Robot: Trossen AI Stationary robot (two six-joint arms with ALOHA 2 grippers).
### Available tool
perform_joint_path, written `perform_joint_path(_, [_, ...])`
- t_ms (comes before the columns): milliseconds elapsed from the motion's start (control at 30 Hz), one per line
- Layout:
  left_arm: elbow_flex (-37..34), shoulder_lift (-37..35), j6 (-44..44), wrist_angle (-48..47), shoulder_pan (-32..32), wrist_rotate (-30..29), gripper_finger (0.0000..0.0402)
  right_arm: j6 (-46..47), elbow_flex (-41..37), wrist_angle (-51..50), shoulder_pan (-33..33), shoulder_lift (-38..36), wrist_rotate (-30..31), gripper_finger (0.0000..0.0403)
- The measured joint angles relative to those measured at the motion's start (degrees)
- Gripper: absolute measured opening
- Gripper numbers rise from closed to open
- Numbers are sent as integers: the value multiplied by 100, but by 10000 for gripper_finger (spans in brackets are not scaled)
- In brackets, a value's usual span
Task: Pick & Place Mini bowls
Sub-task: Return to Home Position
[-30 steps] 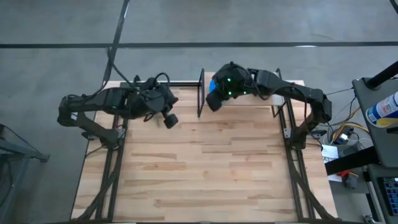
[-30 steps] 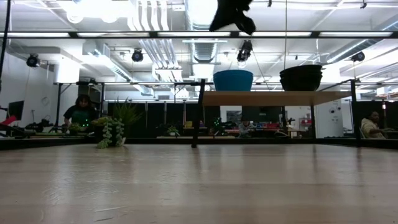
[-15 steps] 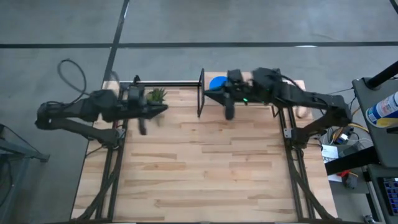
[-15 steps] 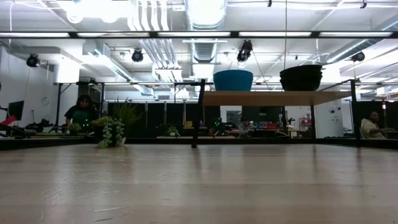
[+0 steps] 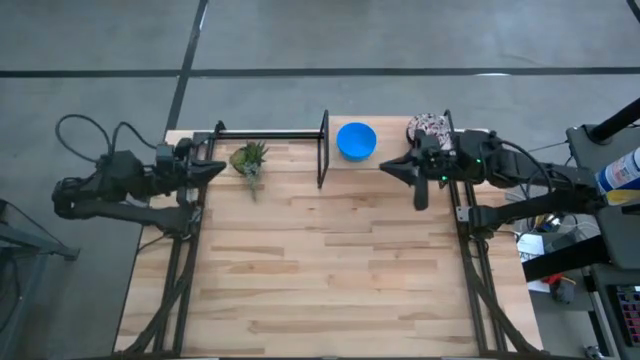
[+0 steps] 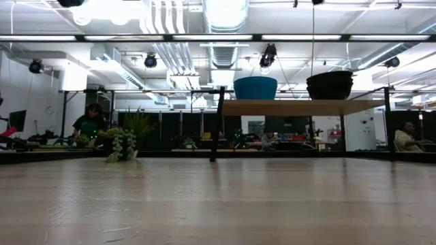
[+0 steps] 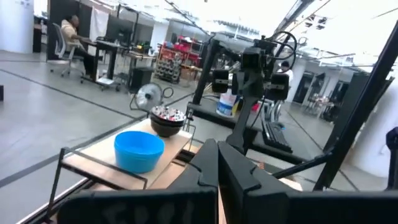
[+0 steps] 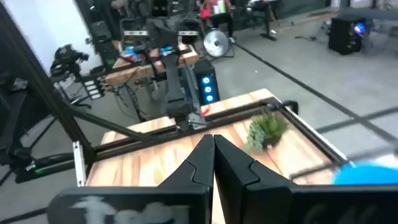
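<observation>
A bright blue mini bowl (image 5: 356,140) stands by its base on a raised wooden shelf (image 6: 300,107) at the table's far edge. A floral-patterned bowl (image 5: 430,128) stands to its right on the same shelf. In the low view the blue bowl (image 6: 255,88) and the patterned one (image 6: 330,85), dark against the light, both sit upright. My left gripper (image 5: 212,170) is shut, at the table's left edge. My right gripper (image 5: 388,166) is shut, near the right edge, just in front of the shelf. Other bowls are out of view.
A small green plant (image 5: 250,158) lies at the far left of the table. A black rail and upright post (image 5: 323,150) stand between plant and shelf. The wooden table top (image 5: 320,260) spreads toward the near edge. People sit in the room behind (image 6: 88,122).
Both arms have drawn back from the far middle of the table. The left gripper has moved toward the left edge, uncovering the plant. The right gripper has moved from over the blue bowl toward the right edge, uncovering both bowls. The bowls have stayed on the shelf.
</observation>
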Motion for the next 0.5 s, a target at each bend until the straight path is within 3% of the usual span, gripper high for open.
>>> perform_joint_path(400, [-930,-717,-252,-64,0,51,0,325,-2239,1352,146,-1589,6,8])
perform_joint_path(500, [-1212,-971,-299,-78,0,53,0,611,-2766,1289,186,-1992,15,8])
